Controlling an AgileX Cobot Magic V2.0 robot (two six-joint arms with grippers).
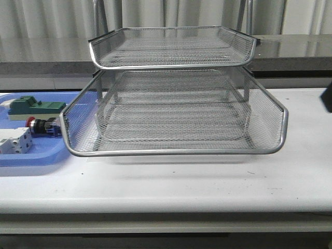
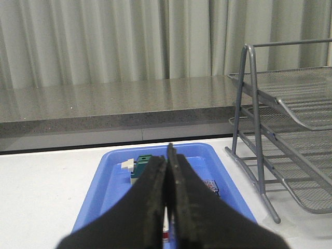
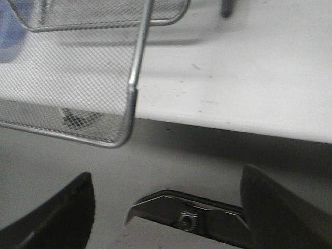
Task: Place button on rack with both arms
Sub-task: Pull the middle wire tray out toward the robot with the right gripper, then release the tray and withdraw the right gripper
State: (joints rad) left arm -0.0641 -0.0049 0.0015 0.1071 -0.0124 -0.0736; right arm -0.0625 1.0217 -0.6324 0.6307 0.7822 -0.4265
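1. Front view, rack (image 1: 174, 150): you have a silver wire-mesh letter tray with bright metal rims standing mid-table. Two tiers show plainly, the upper one set back and far, the lower one jutting toward the near edge; a third mesh floor can be made out through the lower basket.

2. Front view, button (image 1: 44, 126): you will find it lying on its side in the blue tray (image 1: 31, 155), at the left of the table and just beside the rack's near-left corner. The red cap points left, then a silver collar, then a dark body with a blue block at its right end. It is small here and the detail is soft.

3. Front view, other tray contents: a green block (image 1: 37, 108) lies farther back than the button, and a white block (image 1: 14, 141) lies nearer than it, on the left. A dark shape at the far right edge of the frame cannot be identified.

4. Left wrist view, left gripper (image 2: 167, 202): your two black fingers are pressed together with nothing between them, poised over the blue tray (image 2: 111, 179). The green block (image 2: 141, 167) peeks out past the fingertips. The rack (image 2: 290, 155) stands to the right, its legs on the white table (image 2: 46, 192). The button is partly hidden behind the fingers.

5. Right wrist view, right gripper (image 3: 168, 207): your fingers (image 3: 57, 212) are spread wide and hold nothing. The rack's rim and mesh (image 3: 78, 78) lie beyond them, over the table's near edge.
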